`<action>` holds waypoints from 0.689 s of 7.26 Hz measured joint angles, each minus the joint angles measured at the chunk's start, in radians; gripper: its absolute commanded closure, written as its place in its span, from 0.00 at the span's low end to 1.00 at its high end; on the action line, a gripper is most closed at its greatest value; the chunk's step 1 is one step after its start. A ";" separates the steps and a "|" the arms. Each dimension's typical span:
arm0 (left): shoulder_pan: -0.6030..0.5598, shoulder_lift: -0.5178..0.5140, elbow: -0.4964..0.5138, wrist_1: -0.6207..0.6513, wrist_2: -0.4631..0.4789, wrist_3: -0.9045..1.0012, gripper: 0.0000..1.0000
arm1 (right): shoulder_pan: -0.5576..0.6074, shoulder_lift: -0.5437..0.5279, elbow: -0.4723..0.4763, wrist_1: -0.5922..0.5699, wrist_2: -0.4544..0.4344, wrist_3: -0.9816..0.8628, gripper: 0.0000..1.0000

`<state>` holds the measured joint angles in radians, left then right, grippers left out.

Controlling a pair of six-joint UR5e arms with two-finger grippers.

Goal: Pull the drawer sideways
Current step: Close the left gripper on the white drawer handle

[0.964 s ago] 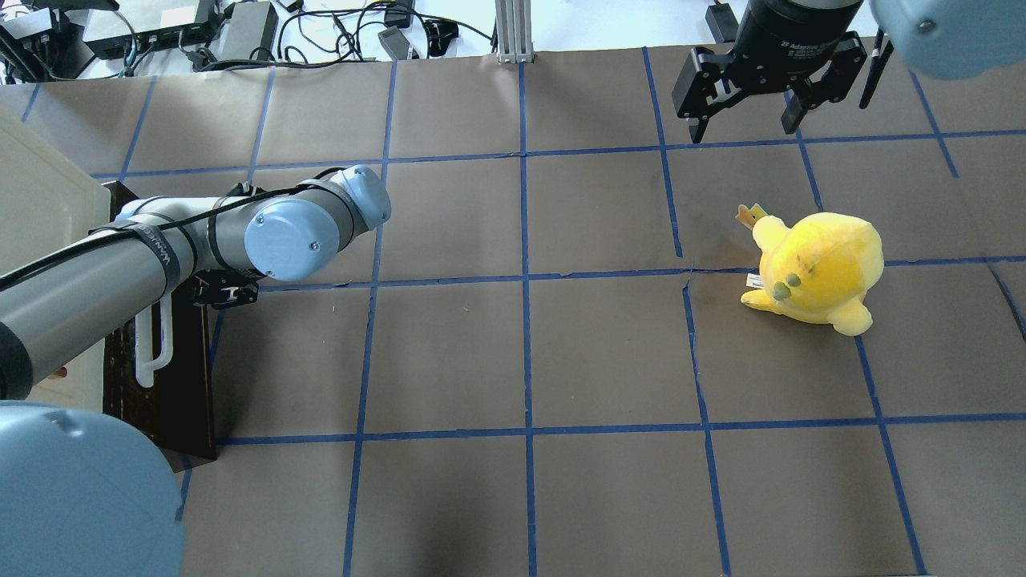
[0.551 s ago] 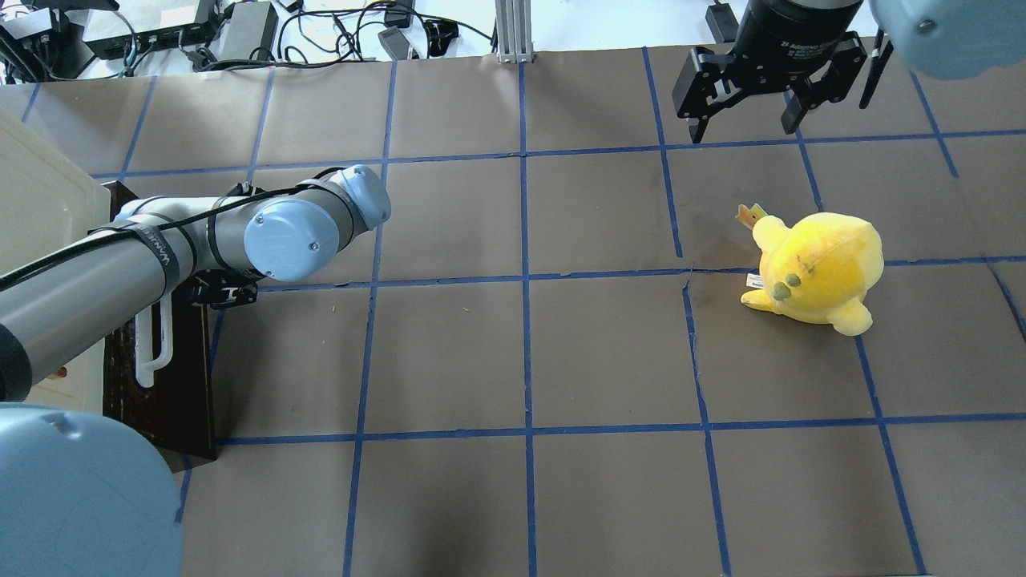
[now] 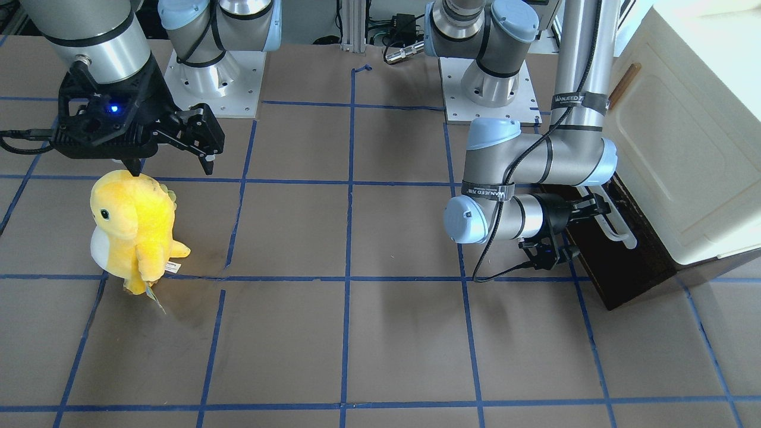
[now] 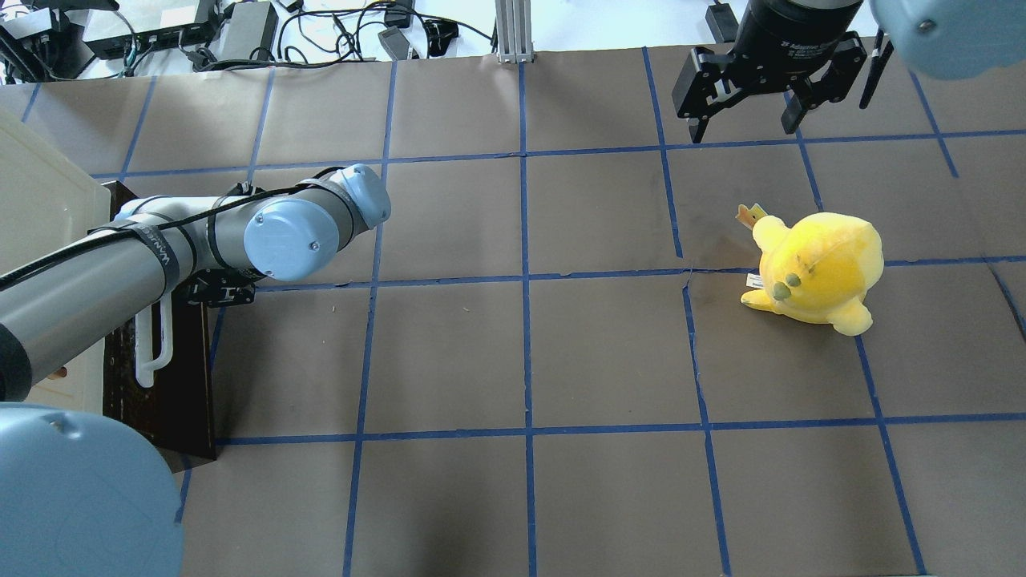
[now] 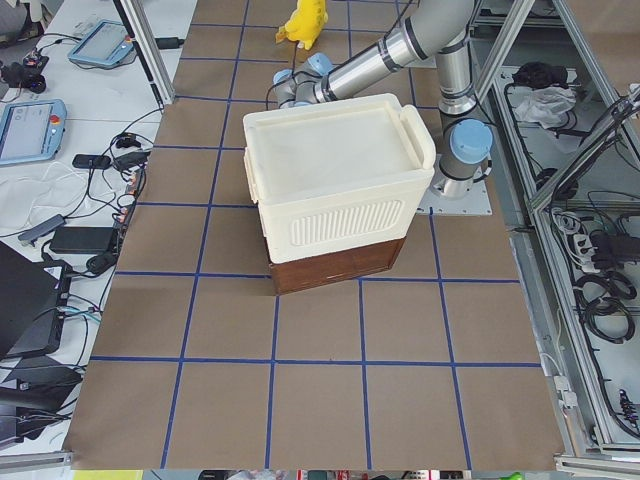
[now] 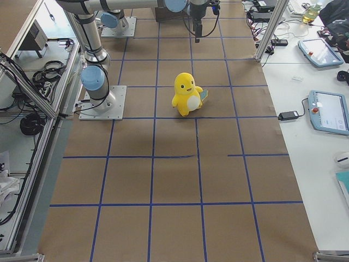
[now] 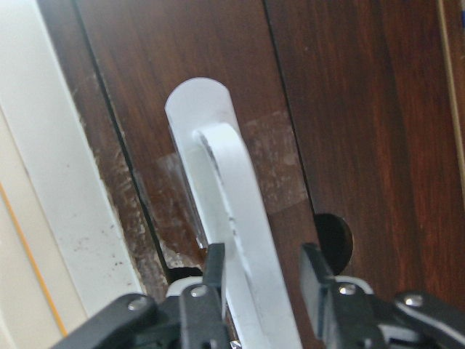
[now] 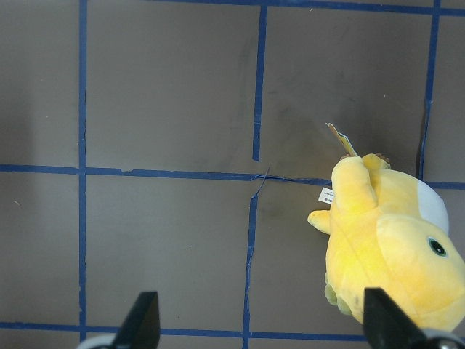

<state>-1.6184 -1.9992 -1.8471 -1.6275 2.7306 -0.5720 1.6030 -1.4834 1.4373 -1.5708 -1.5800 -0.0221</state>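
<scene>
The dark-brown drawer (image 4: 172,393) sits at the foot of the cream cabinet (image 4: 40,216) at the table's left edge. Its white bar handle (image 4: 152,344) runs along its front. My left gripper (image 4: 215,288) is at the far end of the handle. In the left wrist view its fingers (image 7: 211,280) sit close on both sides of the white handle (image 7: 232,211), not yet shut on it. From the front, the left gripper (image 3: 594,217) meets the handle (image 3: 621,232) on the drawer (image 3: 618,273). My right gripper (image 4: 745,124) is open and empty, far right, above the table.
A yellow plush toy (image 4: 817,268) stands on the right side, near the right gripper (image 3: 172,160); it also shows in the right wrist view (image 8: 392,247). Brown paper with blue tape lines covers the table (image 4: 521,361). Cables and boxes (image 4: 240,32) lie beyond the far edge.
My left gripper has closed partway. The drawer and the right arm have not visibly moved.
</scene>
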 measured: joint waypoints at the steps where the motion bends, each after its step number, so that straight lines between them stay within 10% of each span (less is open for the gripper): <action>1: 0.000 0.000 0.001 0.000 0.000 0.000 0.58 | 0.000 0.000 0.000 0.000 0.000 0.000 0.00; 5: 0.000 -0.001 0.002 0.003 0.001 0.001 0.69 | 0.000 0.000 0.000 0.000 0.000 0.001 0.00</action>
<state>-1.6183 -2.0002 -1.8447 -1.6241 2.7317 -0.5707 1.6030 -1.4833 1.4373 -1.5708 -1.5800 -0.0215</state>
